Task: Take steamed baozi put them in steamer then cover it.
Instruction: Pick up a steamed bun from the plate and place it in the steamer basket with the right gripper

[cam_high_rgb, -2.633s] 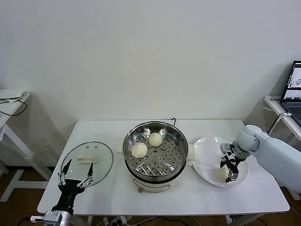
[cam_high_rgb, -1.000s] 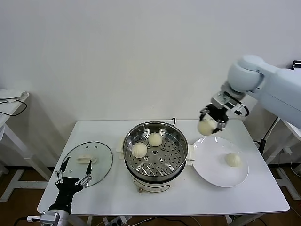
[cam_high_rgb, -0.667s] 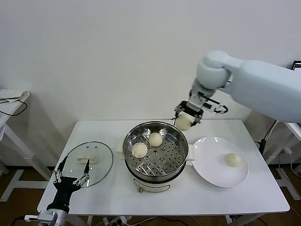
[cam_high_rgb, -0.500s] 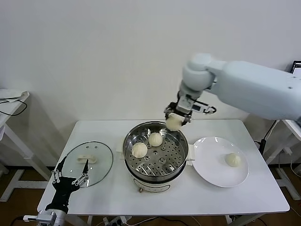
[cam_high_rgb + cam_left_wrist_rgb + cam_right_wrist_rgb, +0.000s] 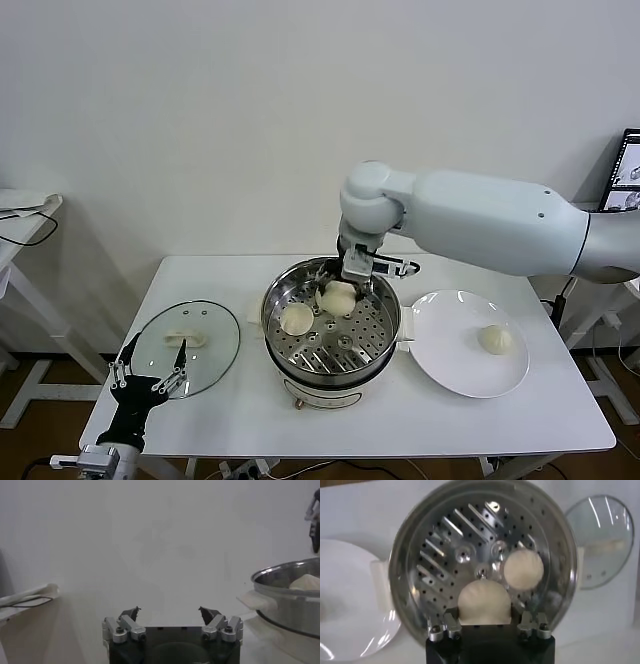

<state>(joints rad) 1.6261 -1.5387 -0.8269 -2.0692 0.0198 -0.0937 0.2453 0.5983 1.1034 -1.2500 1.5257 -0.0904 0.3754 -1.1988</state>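
- The right gripper [image 5: 341, 296] is gripping a baozi [image 5: 484, 603] over the steamer [image 5: 385, 335], toward twelve o'clock.
- Releasing here is risking a landing on the bun hidden beneath.
- The left gripper [image 5: 150, 372], fingers spread and empty, is idling at the glass lid's [image 5: 215, 345] lower left.

The white desk [image 5: 520, 420] stands against a plain pale wall [image 5: 250, 120]. On its left part lies a round glass lid [image 5: 187, 345], flat on the surface, with a white handle [image 5: 187, 340] at its centre. On the right part rests a flat white plate [image 5: 445, 350], round and shallow. A second pale table [image 5: 20, 215] shows at the far left edge, carrying a dark cable [image 5: 35, 235] that loops over its side. At the far right edge, the corner of a laptop [image 5: 625, 180] with a lit screen sits on another surface. In the right wrist view, the glass lid [image 5: 602, 540] and the plate [image 5: 350, 605] lie on opposite sides of the frame.
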